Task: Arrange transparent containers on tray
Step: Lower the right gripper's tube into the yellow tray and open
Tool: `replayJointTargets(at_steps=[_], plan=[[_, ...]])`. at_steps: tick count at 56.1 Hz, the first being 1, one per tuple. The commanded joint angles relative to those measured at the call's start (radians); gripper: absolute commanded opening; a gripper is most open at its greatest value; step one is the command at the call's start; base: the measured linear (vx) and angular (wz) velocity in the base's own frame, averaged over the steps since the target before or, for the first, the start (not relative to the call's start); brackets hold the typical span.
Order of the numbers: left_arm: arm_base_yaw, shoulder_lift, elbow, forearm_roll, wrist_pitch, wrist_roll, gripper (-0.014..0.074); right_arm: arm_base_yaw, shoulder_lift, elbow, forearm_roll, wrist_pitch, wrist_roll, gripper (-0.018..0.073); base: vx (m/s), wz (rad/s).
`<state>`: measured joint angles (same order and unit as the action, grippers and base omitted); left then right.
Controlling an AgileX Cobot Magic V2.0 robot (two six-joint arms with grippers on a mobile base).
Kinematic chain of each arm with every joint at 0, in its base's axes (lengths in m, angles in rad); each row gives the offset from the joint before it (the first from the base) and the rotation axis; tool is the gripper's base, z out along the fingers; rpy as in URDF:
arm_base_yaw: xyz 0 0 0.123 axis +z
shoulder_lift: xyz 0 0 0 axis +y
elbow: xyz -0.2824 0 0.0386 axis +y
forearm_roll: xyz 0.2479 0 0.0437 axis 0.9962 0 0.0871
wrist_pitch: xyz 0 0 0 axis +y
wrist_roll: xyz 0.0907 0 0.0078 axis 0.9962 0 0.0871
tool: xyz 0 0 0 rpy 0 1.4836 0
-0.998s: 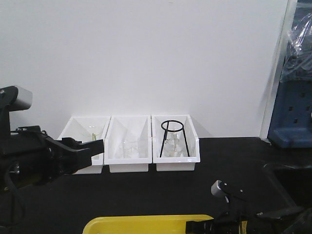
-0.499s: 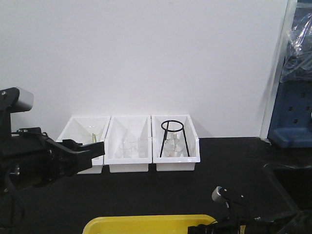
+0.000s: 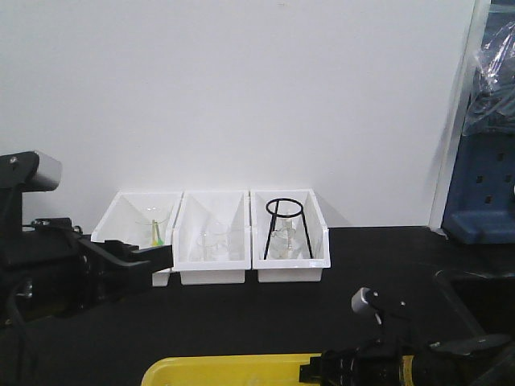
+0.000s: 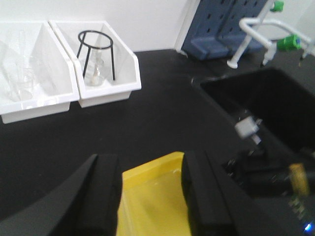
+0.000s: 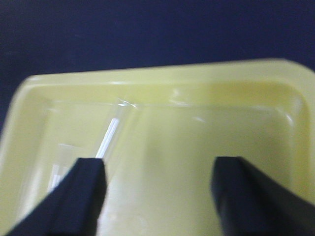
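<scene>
The yellow tray [image 5: 162, 88] fills the right wrist view, and its far rim shows at the bottom of the front view [image 3: 233, 368]. One clear test tube [image 5: 112, 132] lies slanted on the tray floor at the left, its lower part hidden behind my right gripper's left finger [image 5: 83, 189]. A second tube cannot be made out. My right gripper [image 5: 160, 169] hangs open over the tray, holding nothing. My left gripper [image 4: 149, 164] is open too, its black fingers [image 4: 101, 191] framing the tray's corner [image 4: 152, 196]. In the front view it sits at the left [image 3: 153, 257].
Three white bins [image 3: 213, 241] stand in a row against the back wall, holding beakers and flasks; the right one has a black ring stand [image 3: 284, 225]. A blue rack [image 3: 483, 193] is at the far right. A black sink [image 4: 266, 108] with a white tap [image 4: 256, 34] lies to the right.
My left gripper has barely moved, still covering part of the left bin. My right arm has shifted slightly by the tray's right end.
</scene>
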<state>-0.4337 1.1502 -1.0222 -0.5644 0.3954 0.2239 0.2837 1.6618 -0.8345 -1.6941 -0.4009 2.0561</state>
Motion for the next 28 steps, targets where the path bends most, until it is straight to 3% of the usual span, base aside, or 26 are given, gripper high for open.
replayJointTargets(at_steps=[1,8,10,20,28], plan=[[-0.006,-0.024,-0.030,-0.009,0.006,0.066,0.0306,-0.005,-0.125,-0.025,-0.027,-0.055,-0.023,0.0295,0.00,0.00],[-0.006,-0.024,-0.030,0.008,0.105,0.157,0.0062,-0.005,-0.297,-0.022,-0.100,-0.121,-0.048,-0.0015,0.00,0.00],[-0.006,-0.024,-0.030,0.022,0.131,0.173,-0.0006,-0.005,-0.345,-0.022,-0.100,-0.138,-0.069,-0.0015,0.00,0.00],[-0.006,-0.030,-0.023,0.089,0.223,0.176,-0.0005,-0.005,-0.590,-0.022,-0.100,-0.174,-0.128,-0.0013,0.00,0.00],[-0.006,-0.100,0.077,0.076,0.151,0.230,-0.0003,-0.005,-0.756,-0.007,-0.100,-0.219,-0.197,-0.0013,0.00,0.00]])
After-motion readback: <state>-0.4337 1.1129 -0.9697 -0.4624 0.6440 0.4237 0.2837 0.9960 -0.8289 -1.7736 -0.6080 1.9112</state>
